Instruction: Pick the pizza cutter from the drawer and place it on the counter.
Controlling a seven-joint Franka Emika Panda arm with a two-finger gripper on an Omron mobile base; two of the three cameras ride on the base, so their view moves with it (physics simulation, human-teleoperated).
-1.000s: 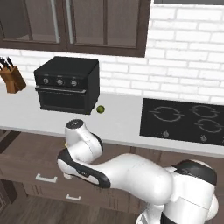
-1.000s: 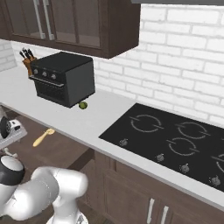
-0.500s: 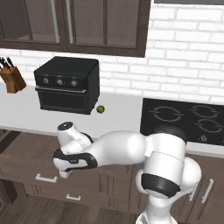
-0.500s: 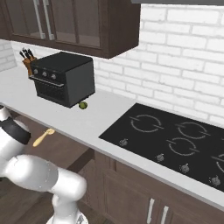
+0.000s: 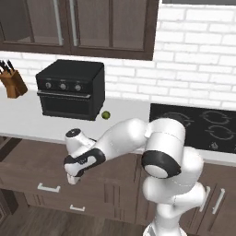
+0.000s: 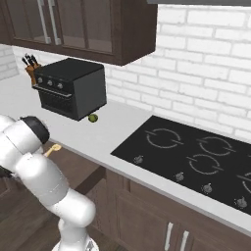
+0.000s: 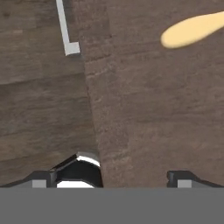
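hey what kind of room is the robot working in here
A home kitchen, by the look of it: a black stovetop with ring burners, a black countertop oven, and a wooden knife block on the long light grey countertop.

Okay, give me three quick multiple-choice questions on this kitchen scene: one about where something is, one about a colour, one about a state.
1. Where does the pizza cutter lie?
A. in the open drawer
B. on the stovetop
C. on top of the oven

2. What colour is the small fruit on the counter?
A. red
B. green
C. yellow

3. What is the tool holding?
A. the pizza cutter
B. the fruit
C. nothing

Answers:
1 A, the tan cutter rests on the drawer's brown floor in the hand view.
2 B, it shows green beside the black oven.
3 C, the fingertips stand apart with nothing held between them.
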